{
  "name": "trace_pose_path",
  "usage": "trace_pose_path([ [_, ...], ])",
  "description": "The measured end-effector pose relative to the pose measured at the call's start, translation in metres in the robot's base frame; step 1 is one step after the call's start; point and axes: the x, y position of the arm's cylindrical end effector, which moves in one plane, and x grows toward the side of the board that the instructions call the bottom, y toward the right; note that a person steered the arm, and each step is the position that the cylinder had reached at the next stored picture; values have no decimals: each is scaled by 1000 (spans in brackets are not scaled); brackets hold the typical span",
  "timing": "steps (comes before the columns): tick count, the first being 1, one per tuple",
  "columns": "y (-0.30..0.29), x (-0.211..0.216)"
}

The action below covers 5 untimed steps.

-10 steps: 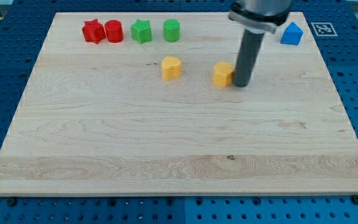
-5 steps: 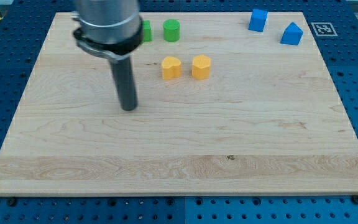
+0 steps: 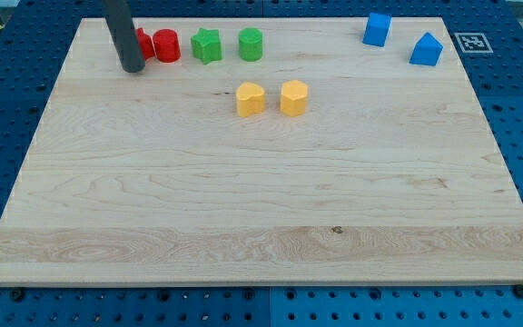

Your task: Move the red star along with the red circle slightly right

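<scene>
My tip [image 3: 133, 67] at red star [image 3: 143, 42] left side; red circle [image 3: 166, 45] adjoining.

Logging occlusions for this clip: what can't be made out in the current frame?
- Red star: mostly hidden behind the rod in the camera view; its shape cannot be confirmed.
- Contact between my tip and the star: cannot tell.
- The arm above the rod: cut off by the view's top edge.

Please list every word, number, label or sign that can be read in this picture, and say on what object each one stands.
There is no readable word, number or brand in the view.
The only sign is a black-and-white square marker on the blue base beyond the wooden board's top right corner; it is a pattern, with no letters.
The coloured blocks and the dark rod carry no visible print.
</scene>
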Motion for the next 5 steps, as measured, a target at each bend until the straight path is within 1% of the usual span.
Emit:
trace_pose_path([
  [1, -44, -3],
  [2, -64, -26],
  [3, -64, -54],
  [4, -25, -55],
  [5, 8, -37],
])
